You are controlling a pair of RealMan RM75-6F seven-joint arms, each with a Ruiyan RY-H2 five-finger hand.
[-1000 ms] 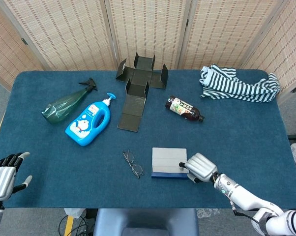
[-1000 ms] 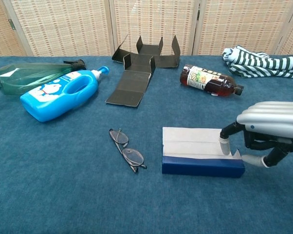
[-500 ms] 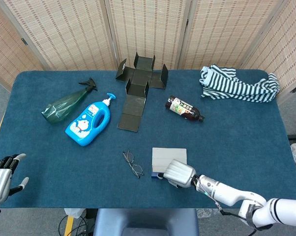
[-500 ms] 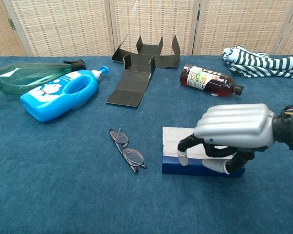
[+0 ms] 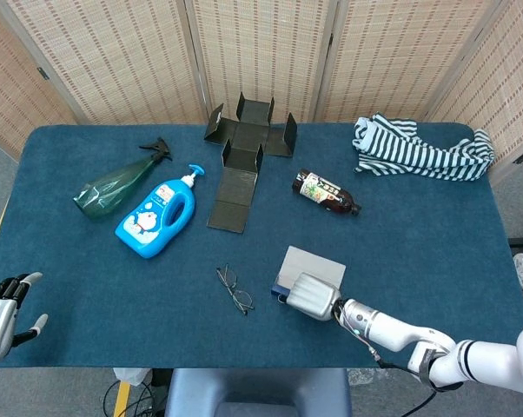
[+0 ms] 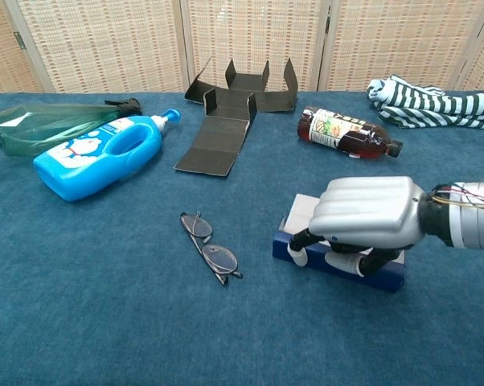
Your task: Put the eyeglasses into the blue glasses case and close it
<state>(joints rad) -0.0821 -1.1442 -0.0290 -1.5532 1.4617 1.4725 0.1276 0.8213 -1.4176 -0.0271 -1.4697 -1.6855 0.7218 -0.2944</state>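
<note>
The blue glasses case (image 5: 319,263) (image 6: 389,277), grey-white on top, lies skewed on the blue cloth near the table's front edge. My right hand (image 5: 312,295) (image 6: 367,212) covers its front part, fingers curled down over the blue front side, gripping it. The case looks open. The thin-framed eyeglasses (image 5: 235,289) (image 6: 209,248) lie folded flat on the cloth just left of the case, apart from it and untouched. My left hand (image 5: 5,306) hovers off the table's front left corner, fingers spread and empty; the chest view does not show it.
A blue detergent bottle (image 5: 157,218) and a green spray bottle (image 5: 116,183) lie at the left. A flattened black box (image 5: 245,155) sits at the back centre, a brown bottle (image 5: 327,192) beside it, a striped cloth (image 5: 422,148) at the back right.
My right hand slid leftward from the case's right end onto its front side, and the case has turned, its right end swinging toward the front. The glasses stayed put.
</note>
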